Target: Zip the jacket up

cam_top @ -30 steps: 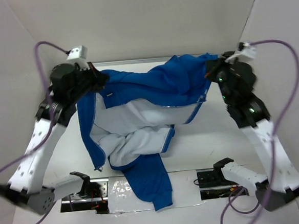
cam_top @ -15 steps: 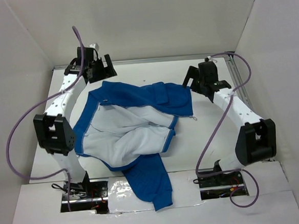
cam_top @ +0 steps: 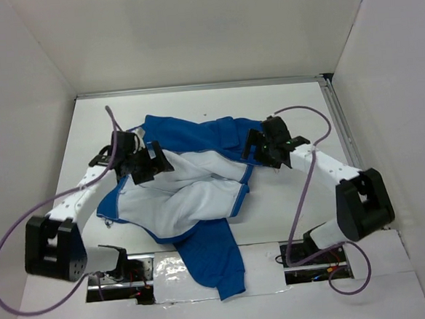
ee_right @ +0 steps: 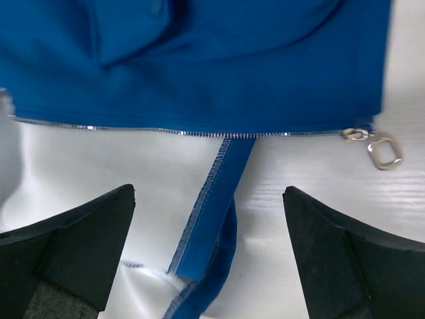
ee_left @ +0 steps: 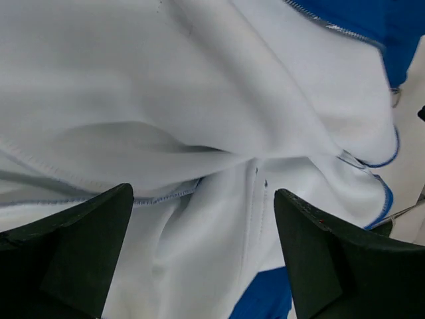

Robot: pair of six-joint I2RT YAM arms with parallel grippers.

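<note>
The jacket (cam_top: pixel 199 182) lay open and rumpled across the middle of the white table (cam_top: pixel 296 110), its white lining (ee_left: pixel 199 86) turned up and one blue sleeve (cam_top: pixel 220 265) trailing off its near side toward the arm bases. By my judgement the zipping had not begun: the two front edges lay apart, and in the right wrist view the zipper teeth (ee_right: pixel 179 131) ran bare along one blue edge with the slider and its metal pull (ee_right: pixel 375 147) sitting at the end of that row, joined to nothing. What remained was to flatten the fronts, bring the edges together, seat the slider and draw it up. The left gripper (cam_top: pixel 154 163) hung over the jacket's left part above the lining, jaws spread wide and holding nothing; the right gripper (cam_top: pixel 254 148) hung at the jacket's right edge above the teeth, jaws likewise apart and empty. Around the jacket the table looked smooth and faintly glossy, and plain white walls (cam_top: pixel 211 35) stood beyond it on the far, left and right sides.
</note>
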